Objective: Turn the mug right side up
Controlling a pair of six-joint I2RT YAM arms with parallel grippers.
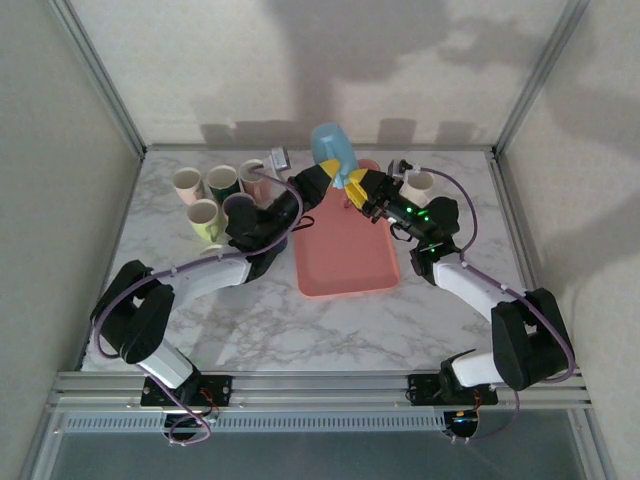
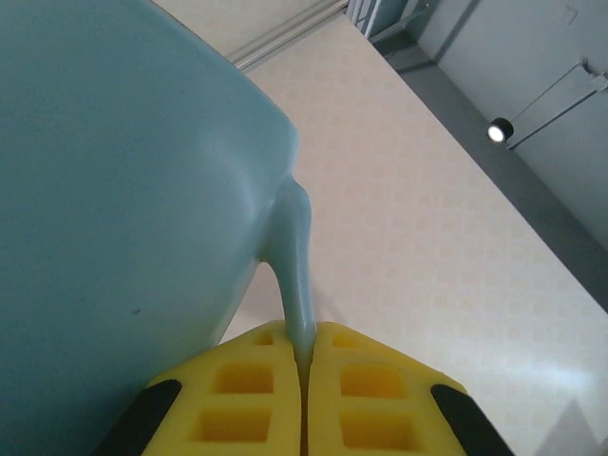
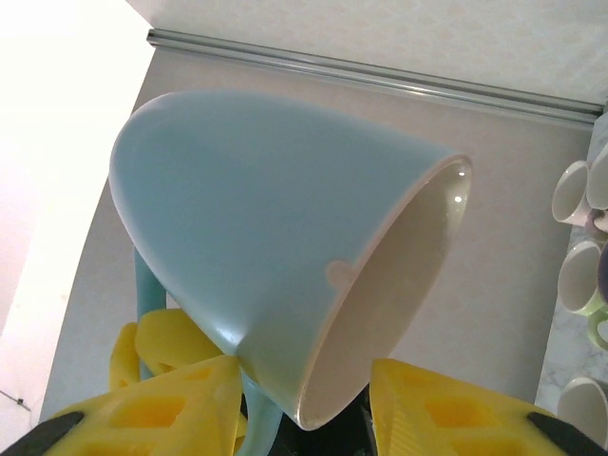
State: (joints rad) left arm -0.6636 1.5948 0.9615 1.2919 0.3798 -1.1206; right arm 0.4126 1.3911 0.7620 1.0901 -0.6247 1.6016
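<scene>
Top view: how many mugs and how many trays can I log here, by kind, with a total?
Mugs: at least 9 (blue mug, white mug, pink mug at the tray's back, at least 6 left mugs)
Tray: 1
Total: at least 10

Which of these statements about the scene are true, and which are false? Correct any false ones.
1. The left tool pinches the blue mug by its handle. True.
2. The blue mug stands upright. False: it is tilted, held above the pink tray.
3. The right tool has a finger on either side of the mug's rim. True.
4. The mug is blue inside. False: its inside is cream.
5. It is the only mug here. False: other mugs stand left of the tray.
</scene>
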